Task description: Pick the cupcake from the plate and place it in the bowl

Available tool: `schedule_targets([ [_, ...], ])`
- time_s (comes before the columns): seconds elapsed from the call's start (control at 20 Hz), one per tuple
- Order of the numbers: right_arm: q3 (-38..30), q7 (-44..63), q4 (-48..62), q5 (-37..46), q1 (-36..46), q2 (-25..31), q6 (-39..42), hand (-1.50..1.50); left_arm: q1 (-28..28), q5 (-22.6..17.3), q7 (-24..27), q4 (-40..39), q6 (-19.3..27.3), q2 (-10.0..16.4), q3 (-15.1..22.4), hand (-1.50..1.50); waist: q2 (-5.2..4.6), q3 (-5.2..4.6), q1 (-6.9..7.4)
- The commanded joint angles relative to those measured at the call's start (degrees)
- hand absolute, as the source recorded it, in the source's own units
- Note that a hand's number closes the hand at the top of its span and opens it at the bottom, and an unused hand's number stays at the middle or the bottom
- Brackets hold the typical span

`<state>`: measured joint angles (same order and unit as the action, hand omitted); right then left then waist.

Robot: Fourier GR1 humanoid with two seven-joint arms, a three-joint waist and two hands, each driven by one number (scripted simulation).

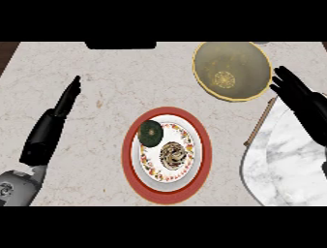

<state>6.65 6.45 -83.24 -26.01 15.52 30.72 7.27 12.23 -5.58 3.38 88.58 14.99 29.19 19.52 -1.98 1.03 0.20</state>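
A red-rimmed plate (pixel 132 156) with a patterned white centre lies in the middle of the counter. On it sits the cupcake (pixel 174 153), brown and swirled, beside a dark green round item (pixel 152 131). The olive bowl (pixel 232 70) with a yellow rim stands at the back right. My right hand (pixel 305 104) hovers open to the right of the bowl, fingers straight and pointing up-left, holding nothing. My left hand (pixel 52 123) is at the left, open with fingers straight, well away from the plate.
A white marble board (pixel 291 164) with a wooden edge lies at the right under my right forearm. A dark object (pixel 121 45) sits at the counter's far edge. Dark wood shows past the counter's left side.
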Motion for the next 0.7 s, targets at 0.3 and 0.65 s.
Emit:
schedule_targets([
  [0.3, 13.0, -1.6, -2.5, 26.2, 10.7, -6.0, -18.7, -1.50, 1.6, -7.0, -0.1, -1.5, 2.3, -2.6, -9.0, 0.00, 3.78, -3.46, 3.15],
  [0.65, 24.1, -2.4, -0.7, 47.0, 7.5, -25.7, -48.6, -1.50, 1.3, -12.1, -0.1, -2.7, 1.3, -2.3, -14.5, 0.00, 2.95, -1.73, 1.52],
])
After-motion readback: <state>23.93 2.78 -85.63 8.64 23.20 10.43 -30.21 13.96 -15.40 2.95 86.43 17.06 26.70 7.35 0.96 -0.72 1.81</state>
